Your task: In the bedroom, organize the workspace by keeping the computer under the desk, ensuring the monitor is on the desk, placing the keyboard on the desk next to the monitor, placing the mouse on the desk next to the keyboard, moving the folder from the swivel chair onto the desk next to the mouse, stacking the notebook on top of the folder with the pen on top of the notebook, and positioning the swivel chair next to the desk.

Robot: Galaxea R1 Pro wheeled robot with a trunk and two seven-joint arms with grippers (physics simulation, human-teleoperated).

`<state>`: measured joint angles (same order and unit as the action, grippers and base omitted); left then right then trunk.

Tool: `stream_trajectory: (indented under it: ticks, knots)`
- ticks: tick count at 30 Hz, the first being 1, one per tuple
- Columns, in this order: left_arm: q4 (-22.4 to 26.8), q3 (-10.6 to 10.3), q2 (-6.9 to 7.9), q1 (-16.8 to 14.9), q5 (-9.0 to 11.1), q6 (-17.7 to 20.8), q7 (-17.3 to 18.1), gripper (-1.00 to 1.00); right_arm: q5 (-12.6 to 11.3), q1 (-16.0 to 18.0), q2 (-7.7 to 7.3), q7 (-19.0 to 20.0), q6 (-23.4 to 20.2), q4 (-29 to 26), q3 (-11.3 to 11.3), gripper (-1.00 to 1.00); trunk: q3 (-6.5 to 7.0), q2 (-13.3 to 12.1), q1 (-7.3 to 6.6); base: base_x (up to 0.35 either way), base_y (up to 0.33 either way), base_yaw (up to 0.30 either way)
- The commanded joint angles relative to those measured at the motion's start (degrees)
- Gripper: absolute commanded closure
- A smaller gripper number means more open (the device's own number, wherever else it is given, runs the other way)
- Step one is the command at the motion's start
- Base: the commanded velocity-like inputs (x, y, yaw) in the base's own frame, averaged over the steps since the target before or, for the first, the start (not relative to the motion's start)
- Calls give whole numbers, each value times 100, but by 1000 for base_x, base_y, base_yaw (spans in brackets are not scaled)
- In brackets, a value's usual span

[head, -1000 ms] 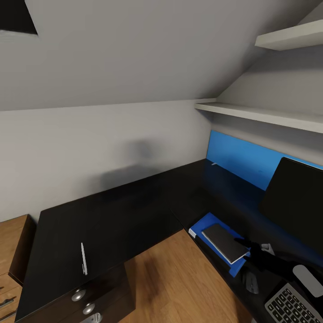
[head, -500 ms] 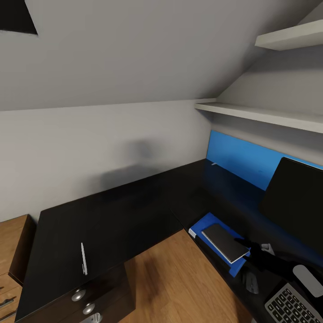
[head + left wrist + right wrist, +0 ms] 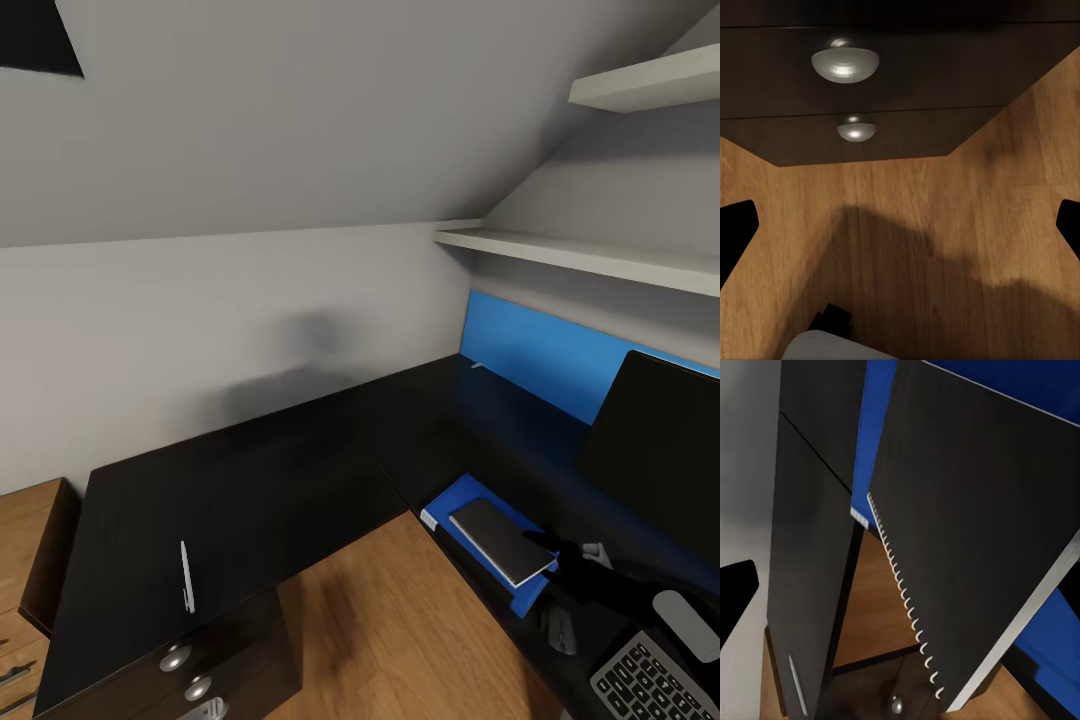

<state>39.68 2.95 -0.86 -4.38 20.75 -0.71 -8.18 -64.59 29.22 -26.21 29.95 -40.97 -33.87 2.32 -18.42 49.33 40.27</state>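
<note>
We are holding our right gripper's open fingers around the near end of the notebook (image 3: 500,541), which is tilted, that end still raised off the blue folder (image 3: 447,505) on the desk (image 3: 250,480). In the right wrist view the notebook (image 3: 975,532) is spreading wide between the fingers, its spiral binding running along one edge and the folder (image 3: 875,427) peeking out beyond it. The right gripper's fingers are apart, though in the head view the dark hand is blurring into the desk top.

The pen (image 3: 186,577) is lying well apart from that gripper, far along the other wing of the desk, above the drawer unit. The monitor (image 3: 660,455) is standing just behind the right gripper, and the mouse (image 3: 560,628) and keyboard (image 3: 655,685) are sitting just on its near side.

Our left gripper's fingers (image 3: 736,229) are standing wide apart, pointing down at the wooden floor (image 3: 945,240) with the drawer knobs (image 3: 845,64) ahead of them; nothing is between them.

We judge the pen to be the remaining piece once the notebook is lying flat. The risks we are weighing: withdrawing the right hand carelessly could drag the notebook off the folder or nudge the mouse. The pen is thin and lying flat on a glossy top, so a pinch could skid it or roll it off the edge.
</note>
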Motion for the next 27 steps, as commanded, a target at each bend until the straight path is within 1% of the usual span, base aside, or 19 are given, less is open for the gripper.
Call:
stream_trajectory:
  ticks: [1,3,27]
  knots:
    - [4,4,-3,-2,60,-8,-8,-100,-27,5,-7,11,-8,3,24,-100,-7,5,1,0,0,0]
    - [4,4,-3,-2,60,-8,-8,-100,-27,5,-7,12,-8,3,23,-100,-7,5,1,0,0,0]
    - [4,4,-2,-2,60,-8,-8,-100,-27,5,-10,19,-8,3,23,-100,424,-957,-526,0,0,0]
